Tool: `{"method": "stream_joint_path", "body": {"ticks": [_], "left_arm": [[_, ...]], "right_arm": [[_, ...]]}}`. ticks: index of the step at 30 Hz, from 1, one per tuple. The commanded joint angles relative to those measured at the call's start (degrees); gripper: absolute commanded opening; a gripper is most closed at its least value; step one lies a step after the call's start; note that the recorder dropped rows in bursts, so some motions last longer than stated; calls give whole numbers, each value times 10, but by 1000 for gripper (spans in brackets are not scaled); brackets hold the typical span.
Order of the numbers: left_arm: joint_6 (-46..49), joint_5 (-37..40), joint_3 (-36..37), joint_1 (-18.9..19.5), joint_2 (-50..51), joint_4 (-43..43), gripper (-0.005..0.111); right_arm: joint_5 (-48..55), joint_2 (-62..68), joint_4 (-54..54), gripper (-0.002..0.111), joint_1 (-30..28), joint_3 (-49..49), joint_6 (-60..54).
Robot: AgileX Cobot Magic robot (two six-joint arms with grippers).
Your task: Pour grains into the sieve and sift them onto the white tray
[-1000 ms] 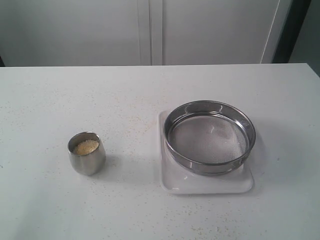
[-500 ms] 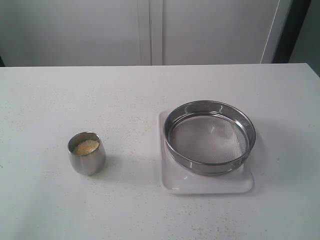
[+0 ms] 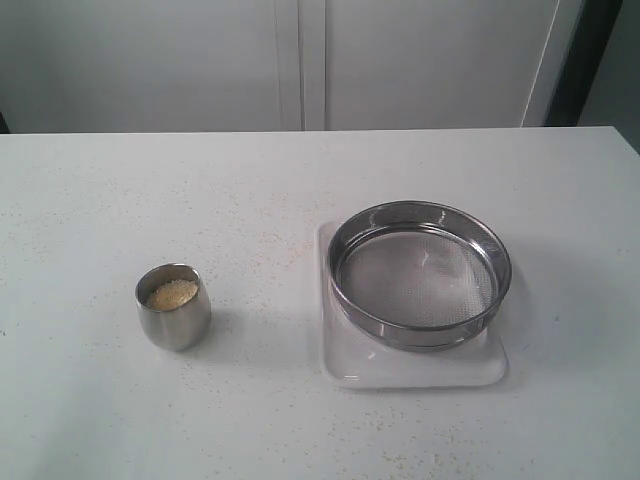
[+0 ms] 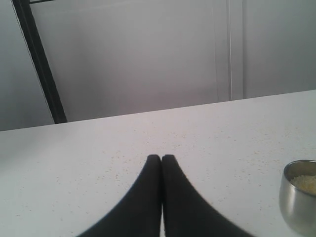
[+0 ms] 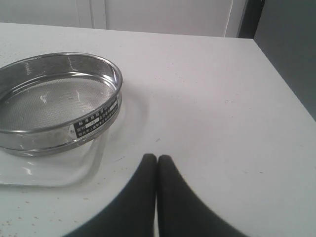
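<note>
The grains fill a small rounded steel cup standing on the table's left. To its right the wide steel sieve rests on the white tray, its mesh bare. Neither arm shows in the exterior view. In the left wrist view my left gripper is shut with nothing held, and the cup with its grains sits off to one side, apart from it. In the right wrist view my right gripper is shut and empty too, with the sieve and tray a short way off.
The white speckled table has stray granules scattered over it. Pale cabinet doors stand behind its far edge. In the right wrist view the table's edge runs close by, with a dark gap beyond it.
</note>
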Motion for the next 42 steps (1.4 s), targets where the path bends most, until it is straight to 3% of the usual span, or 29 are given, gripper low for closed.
{"method": "stream_joint_path", "body": {"ticks": [1,13,18,23,30,36,42], "left_arm": [[0,-28,3,2,-3,-2,0],[-4,-36,3,2,-1,-71,0],[-4,-38,3,2,58,-73,0],[0,-103,3,2,121,-73,0],[-27,-125,3,2,206,-71,0],[-73,-142,3,2,271,-7,0],[-141,-199,3,2,334,114,0]], "right_arm": [[-9,-3,-2,0,0,3,0],[-9,-3,-2,0,0,3,0],[-9,-3,-2,0,0,3,0],[-9,-3,-2,0,0,3,0],[-9,-3,-2,0,0,3,0],[-9,-3,-2,0,0,3,0],[-9,-3,-2,0,0,3,0]]}}
